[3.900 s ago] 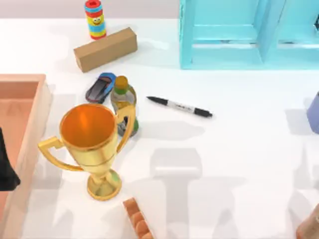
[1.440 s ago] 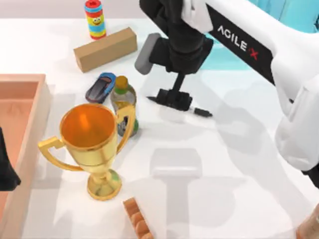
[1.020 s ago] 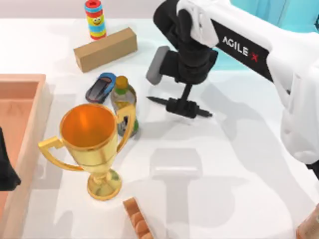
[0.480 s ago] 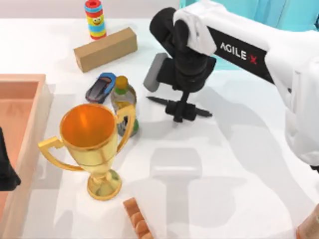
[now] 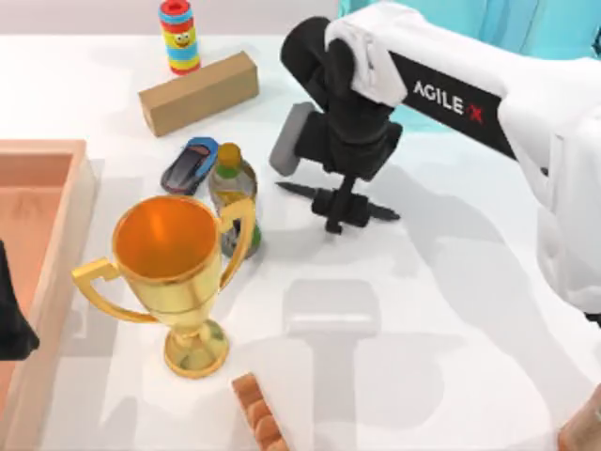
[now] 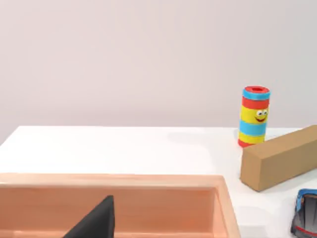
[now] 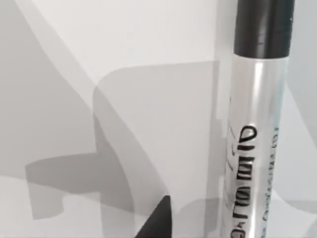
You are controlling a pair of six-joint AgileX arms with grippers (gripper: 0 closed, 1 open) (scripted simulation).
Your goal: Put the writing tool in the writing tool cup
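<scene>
Right gripper [image 5: 340,209] sat low over the marker's [image 5: 380,212] middle, at the bottle's [image 5: 232,188] three o'clock; whether its fingers had closed, I could not tell. Squeezing squarely across the barrel would stop it rolling. Left arm was parked by the tray [image 5: 56,272].

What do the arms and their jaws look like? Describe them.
The right arm has glossy white shells printed with black "AGILE" lettering and a red X, joined by black joint sections. A grey block sits on its black wrist. The right gripper is black, ending in short dark jaws. The left arm appears as a black shape at the table's left edge.
</scene>
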